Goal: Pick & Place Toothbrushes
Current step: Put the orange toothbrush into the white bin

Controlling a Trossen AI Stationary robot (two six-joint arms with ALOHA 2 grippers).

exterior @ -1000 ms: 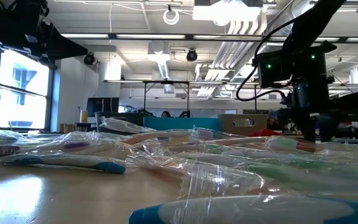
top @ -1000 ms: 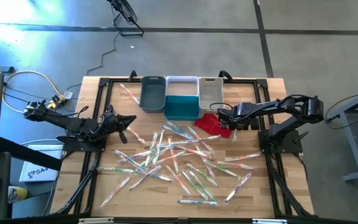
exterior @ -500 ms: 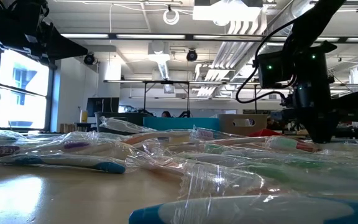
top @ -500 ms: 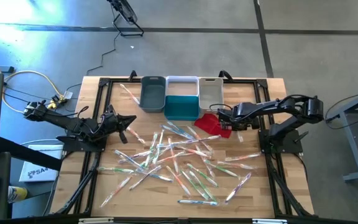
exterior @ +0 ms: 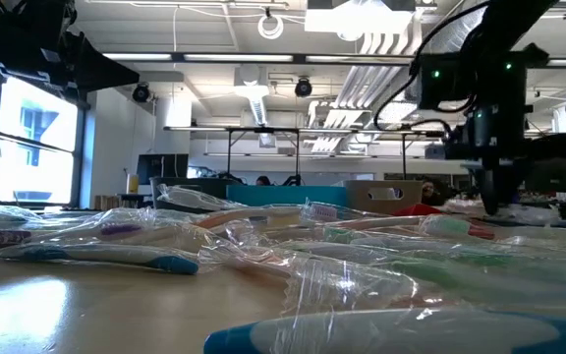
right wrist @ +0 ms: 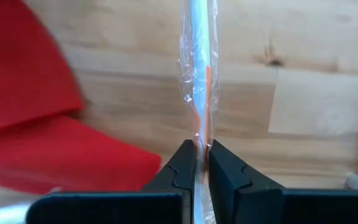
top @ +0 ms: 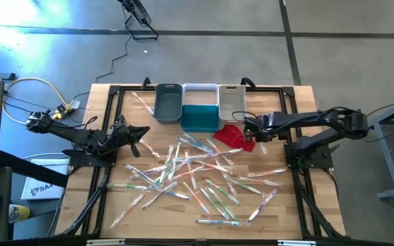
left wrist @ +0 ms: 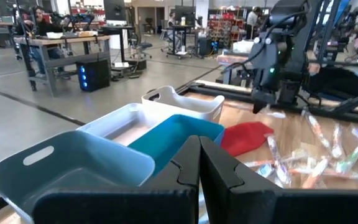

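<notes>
Our right tool [right wrist: 199, 163] was squeezed tight on one wrapped toothbrush [right wrist: 199, 74], just beside the red cloth [top: 230, 135] and near the white bin [top: 232, 100]. The toothbrush pointed straight out past the tool's tips. The other toothbrushes [top: 197, 178] lay spread over the bench [top: 286, 212]. Our left tool [left wrist: 199, 163] waited far off, pressed together and holding nothing.

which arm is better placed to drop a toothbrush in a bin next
The right. Its pincer is shut on a clear-wrapped orange-handled toothbrush, near the white plastic bin. The left pincer is shut and holds nothing.
</notes>
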